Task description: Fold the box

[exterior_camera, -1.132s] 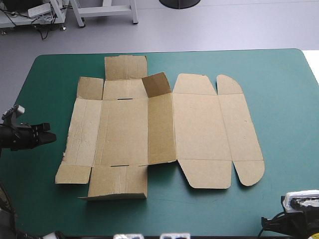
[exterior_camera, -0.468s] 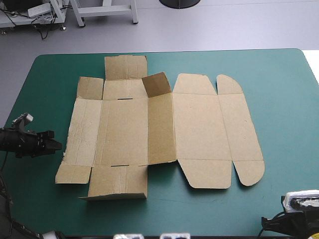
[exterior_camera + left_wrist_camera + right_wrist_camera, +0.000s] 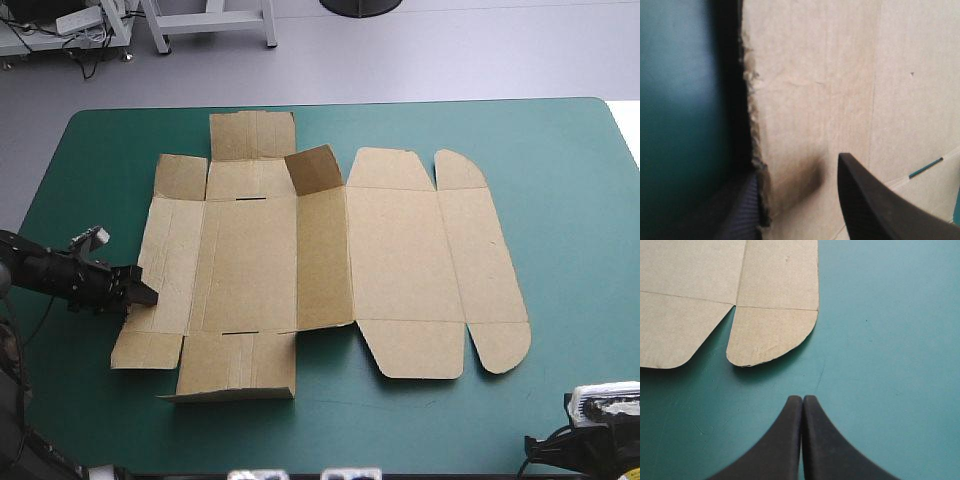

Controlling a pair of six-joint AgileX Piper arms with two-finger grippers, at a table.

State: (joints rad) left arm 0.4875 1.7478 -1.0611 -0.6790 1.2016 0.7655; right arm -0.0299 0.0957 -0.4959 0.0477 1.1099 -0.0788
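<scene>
Spread at left tool [image 3: 796,167], straddling the ragged edge of the flat box [image 3: 400,250], one fingertip [image 3: 747,200] blurred against board; pressed together at right tool [image 3: 802,398], just short of a rounded flap [image 3: 772,335]

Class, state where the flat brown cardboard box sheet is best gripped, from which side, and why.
Probably its ragged left edge, approached from the table's left: the brown cardboard box lies flat, so only an outer edge offers purchase, and the open left gripper sits there.
</scene>
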